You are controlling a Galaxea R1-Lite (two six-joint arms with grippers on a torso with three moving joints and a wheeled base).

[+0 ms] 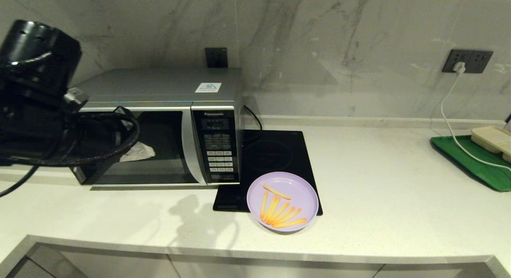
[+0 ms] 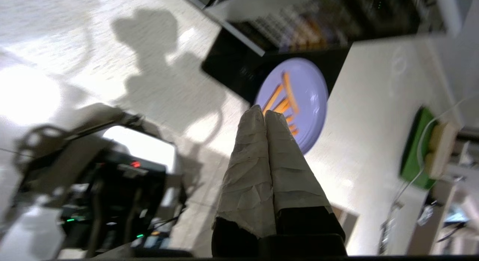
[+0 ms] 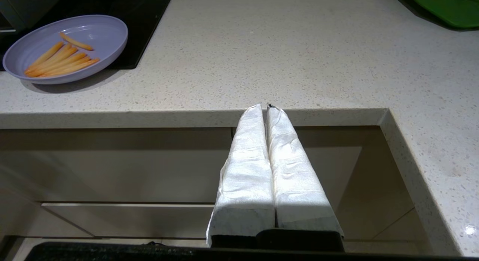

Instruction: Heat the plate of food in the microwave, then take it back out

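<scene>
The lilac plate of fries point(image 1: 282, 201) point(image 3: 67, 47) lies mostly on the front right part of the black cooktop, its near edge reaching out over the white counter. To its left stands the silver microwave point(image 1: 159, 122) with its dark door closed. My left arm point(image 1: 40, 110) hangs raised in front of the microwave's left side. In the left wrist view the left gripper point(image 2: 265, 113) is shut and empty above the counter, with the plate point(image 2: 303, 92) beyond its tips. My right gripper point(image 3: 266, 105) is shut on nothing, low before the counter's front edge and right of the plate.
A flat black induction cooktop point(image 1: 275, 158) sits right of the microwave. At the far right a green tray point(image 1: 475, 162) carries a beige container point(image 1: 493, 138). A white cable point(image 1: 451, 122) runs from the wall socket to the tray. Cabinet fronts lie below the counter edge point(image 3: 187, 117).
</scene>
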